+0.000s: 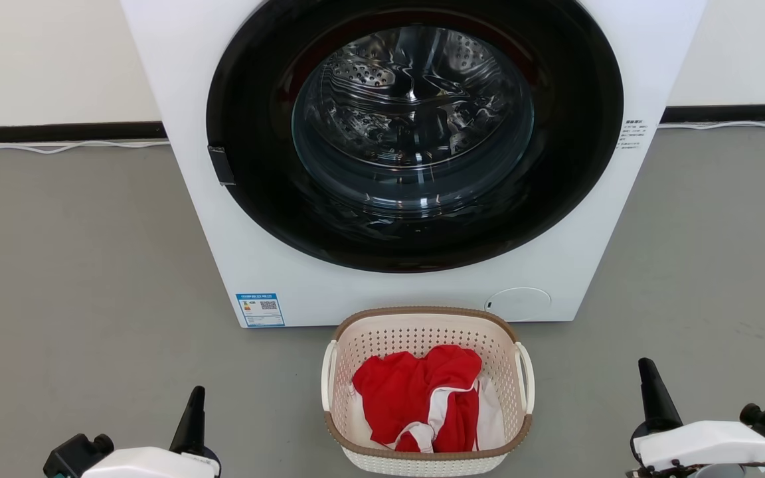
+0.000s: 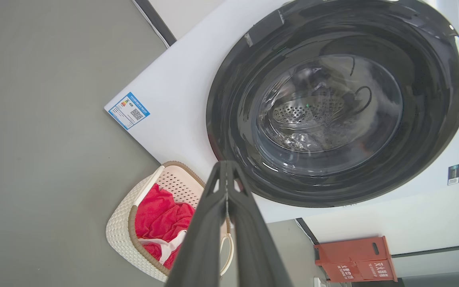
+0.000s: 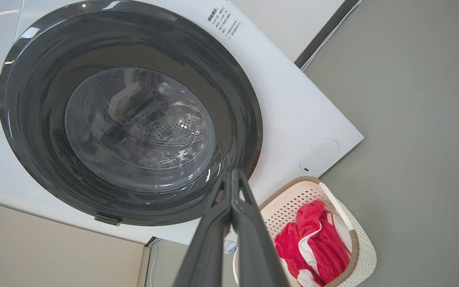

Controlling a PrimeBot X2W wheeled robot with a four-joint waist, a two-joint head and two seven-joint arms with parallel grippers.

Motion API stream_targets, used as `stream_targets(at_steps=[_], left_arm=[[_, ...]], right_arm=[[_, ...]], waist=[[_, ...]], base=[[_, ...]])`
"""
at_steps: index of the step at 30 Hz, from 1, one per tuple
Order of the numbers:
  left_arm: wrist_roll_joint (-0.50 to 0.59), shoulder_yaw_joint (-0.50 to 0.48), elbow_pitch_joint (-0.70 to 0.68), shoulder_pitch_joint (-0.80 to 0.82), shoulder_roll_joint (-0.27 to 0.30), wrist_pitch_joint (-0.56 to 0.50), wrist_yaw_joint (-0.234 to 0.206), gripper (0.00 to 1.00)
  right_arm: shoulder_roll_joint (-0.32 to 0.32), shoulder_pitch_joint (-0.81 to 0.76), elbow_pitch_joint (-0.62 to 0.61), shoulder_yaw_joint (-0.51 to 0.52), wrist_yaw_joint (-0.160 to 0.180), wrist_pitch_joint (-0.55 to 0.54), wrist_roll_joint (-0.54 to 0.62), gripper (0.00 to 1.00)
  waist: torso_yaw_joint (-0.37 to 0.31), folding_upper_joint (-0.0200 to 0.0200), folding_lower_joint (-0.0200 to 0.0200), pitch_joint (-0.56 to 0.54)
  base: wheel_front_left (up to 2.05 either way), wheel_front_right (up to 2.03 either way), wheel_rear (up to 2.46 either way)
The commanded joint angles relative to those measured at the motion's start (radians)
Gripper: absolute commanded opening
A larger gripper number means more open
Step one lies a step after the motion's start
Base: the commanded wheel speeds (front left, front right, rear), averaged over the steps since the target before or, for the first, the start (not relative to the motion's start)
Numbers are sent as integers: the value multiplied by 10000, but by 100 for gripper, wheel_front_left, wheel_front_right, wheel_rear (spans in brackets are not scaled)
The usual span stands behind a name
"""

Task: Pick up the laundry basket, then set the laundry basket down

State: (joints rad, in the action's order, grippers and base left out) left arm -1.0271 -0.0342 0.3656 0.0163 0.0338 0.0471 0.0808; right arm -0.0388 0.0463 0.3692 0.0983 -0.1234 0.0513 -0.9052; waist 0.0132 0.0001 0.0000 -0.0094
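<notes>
- a cream-white perforated laundry basket (image 1: 416, 335) with a brown rim is seen standing on the grey floor (image 1: 77, 265), near and central, just in front of a white washing machine (image 1: 183, 199).
- a white loop handle is fixed on each of the basket's left and right sides.
- a crumpled red garment (image 1: 409, 392) with white trim is heaped inside the basket; whether the white cloth beneath it is a separate piece cannot be told.
- the machine's round dark door (image 1: 416, 252) is shut, and a steel drum is seen through its glass.
- a blue label (image 1: 260, 309) is stuck at the machine's lower left corner.
- the left gripper (image 1: 195, 395) is seen at the near left, well apart from the basket, its two dark fingers pressed together with nothing held.
- the right gripper (image 1: 645, 366) is seen at the near right, also well apart from the basket, fingers pressed together and empty.
</notes>
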Motion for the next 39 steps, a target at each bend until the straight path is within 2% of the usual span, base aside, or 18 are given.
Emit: stream_targets(at_steps=[1, 39], left_arm=[[-233, -238, -317, 559, 107, -49, 94, 0], [-4343, -651, -968, 824, 149, -1196, 392, 0]], right_arm=[[-83, 468, -325, -77, -43, -84, -233, 0], [-106, 577, -1002, 91, -65, -1232, -5245, 0]], waist=[[-1, -1, 0, 1], [-98, -1, 0, 92]], base=[[0, 0, 0], [0, 0, 0]])
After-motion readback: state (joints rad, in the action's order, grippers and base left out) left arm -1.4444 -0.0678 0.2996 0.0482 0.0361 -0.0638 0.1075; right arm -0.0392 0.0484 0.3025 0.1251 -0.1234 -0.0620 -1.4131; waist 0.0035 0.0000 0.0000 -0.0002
